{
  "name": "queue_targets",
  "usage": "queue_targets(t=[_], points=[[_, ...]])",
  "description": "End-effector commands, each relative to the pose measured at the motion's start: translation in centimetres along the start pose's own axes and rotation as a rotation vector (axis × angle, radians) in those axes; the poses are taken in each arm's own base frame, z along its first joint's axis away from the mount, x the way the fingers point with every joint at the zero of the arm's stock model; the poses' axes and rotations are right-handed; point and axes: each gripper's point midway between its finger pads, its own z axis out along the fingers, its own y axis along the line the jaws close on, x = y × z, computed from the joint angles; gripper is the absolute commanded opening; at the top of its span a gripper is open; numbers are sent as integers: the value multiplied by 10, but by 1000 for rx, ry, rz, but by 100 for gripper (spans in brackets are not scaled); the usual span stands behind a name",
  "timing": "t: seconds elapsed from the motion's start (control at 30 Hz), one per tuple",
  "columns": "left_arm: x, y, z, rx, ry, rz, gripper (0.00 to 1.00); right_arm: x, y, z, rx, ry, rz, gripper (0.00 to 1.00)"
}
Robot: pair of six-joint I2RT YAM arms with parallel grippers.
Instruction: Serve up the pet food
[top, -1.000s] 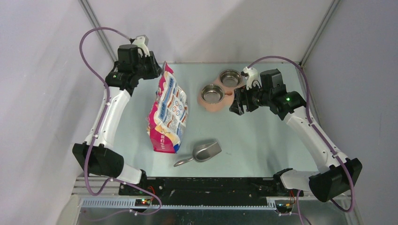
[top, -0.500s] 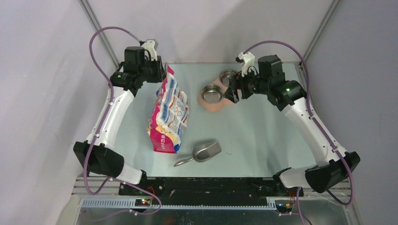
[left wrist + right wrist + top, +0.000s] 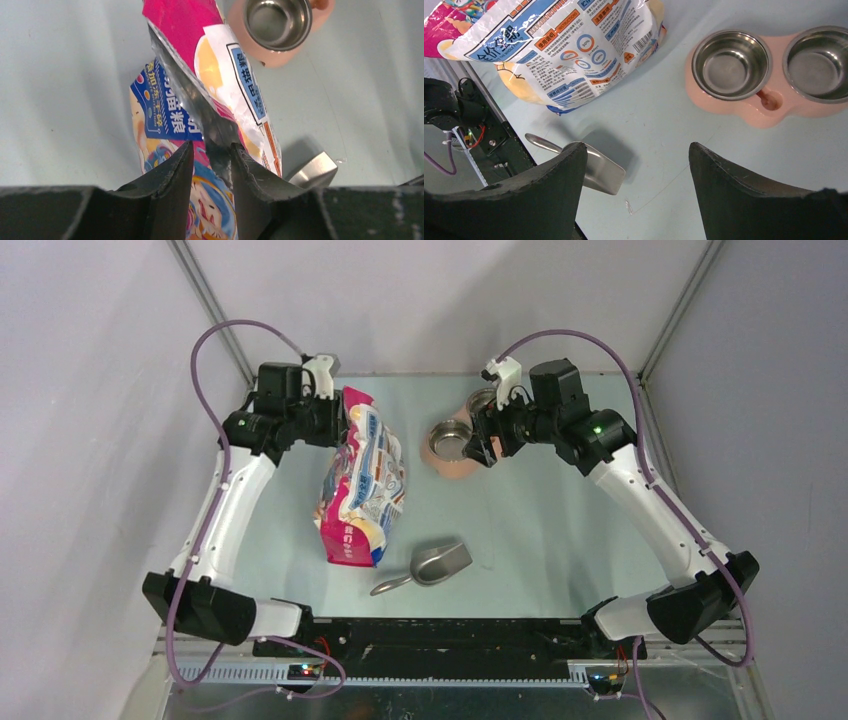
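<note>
My left gripper (image 3: 210,147) straddles the top seam of the bag (image 3: 227,70). Jaws part-way apart, can't tell if they pinch it. Best to grip square on the seam, mouth upward. No pet food visible; presumably inside the bag, 5 o'clock from it in top view. My right gripper (image 3: 638,150) gapes wide, empty.

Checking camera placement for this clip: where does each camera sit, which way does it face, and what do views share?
Top external: above and behind the bases, looking down on the pale table; both arms show whole.
Left wrist: on the left arm, looking down past the left gripper at the pink-white-blue printed bag, its top edge between the fingers.
Right wrist: on the right arm, looking down past the open right gripper at the pink double feeder with two steel bowls.
Shared: all three show bag, feeder and grey metal scoop.
</note>
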Motion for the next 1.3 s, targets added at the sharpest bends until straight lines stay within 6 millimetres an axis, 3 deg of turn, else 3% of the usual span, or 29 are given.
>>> queue_targets(t=[0.0,0.17,0.23,0.67,0.77,0.9,1.03,1.13,1.27], points=[[52,-24,-27,106,165,8,41,-21,3,-7,3,-58,-40,77],[53,-26,-26,118,172,6,43,-18,3,-5,1,-56,-36,78],[44,-27,-21,126,157,2,43,-17,3,-3,-1,-55,-34,78],[-48,-24,32,143,84,14,44,-24,9,13,-24,-49,-30,78],[-58,-18,52,121,88,3,46,-24,10,16,-26,-45,-30,78],[-59,-11,74,103,114,3,46,-23,9,16,-20,-43,-30,78],[-60,-1,81,59,121,16,47,-21,8,13,-10,-44,-31,78],[-49,2,68,25,143,17,46,-17,9,8,-7,-41,-38,78],[-13,-6,28,35,182,4,46,-8,8,2,7,-29,-53,78]])
